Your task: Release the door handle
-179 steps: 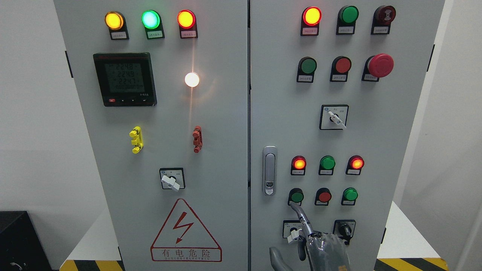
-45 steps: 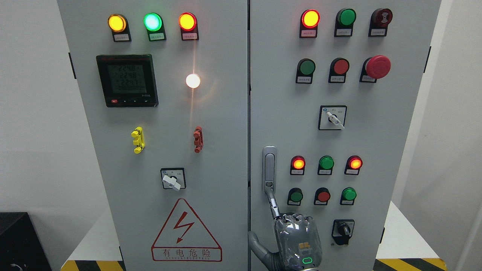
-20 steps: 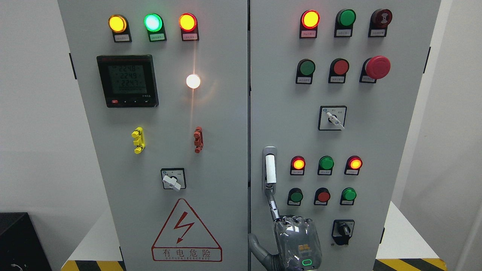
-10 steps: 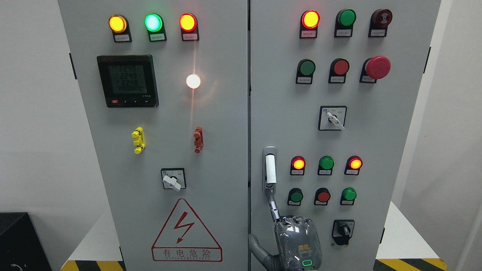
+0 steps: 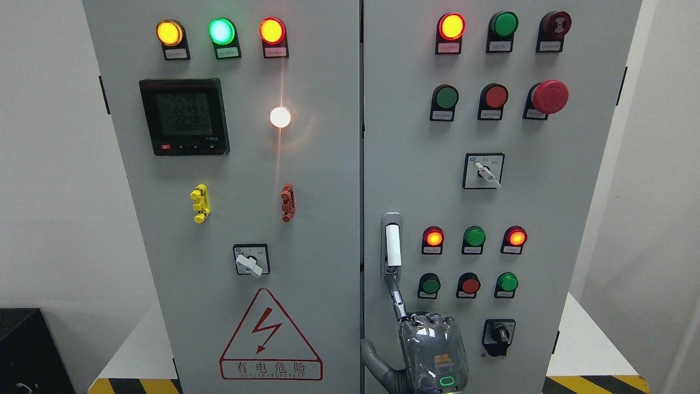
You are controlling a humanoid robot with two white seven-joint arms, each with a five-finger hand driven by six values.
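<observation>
The grey door handle [image 5: 392,249] sits upright in its recess at the left edge of the right cabinet door [image 5: 547,208]. Its white lever stands out from the recess. My right hand [image 5: 421,331] comes up from the bottom edge just below it. The index finger [image 5: 395,293] is stretched up, and its tip touches the lower end of the handle at the lock button. The other fingers are curled into the palm and the thumb [image 5: 372,355] sticks out to the left. The hand grasps nothing.
Lit red and green buttons [image 5: 473,237] and a black selector switch [image 5: 499,332] lie right of the hand. The left door [image 5: 306,230] carries a meter [image 5: 184,116], indicator lamps, a selector [image 5: 250,260] and a warning triangle [image 5: 270,336]. White walls flank the cabinet.
The hand moved left from the lower selector switch to the handle. The handle's lever then popped out and shows white. Over the last second nothing has visibly moved.
</observation>
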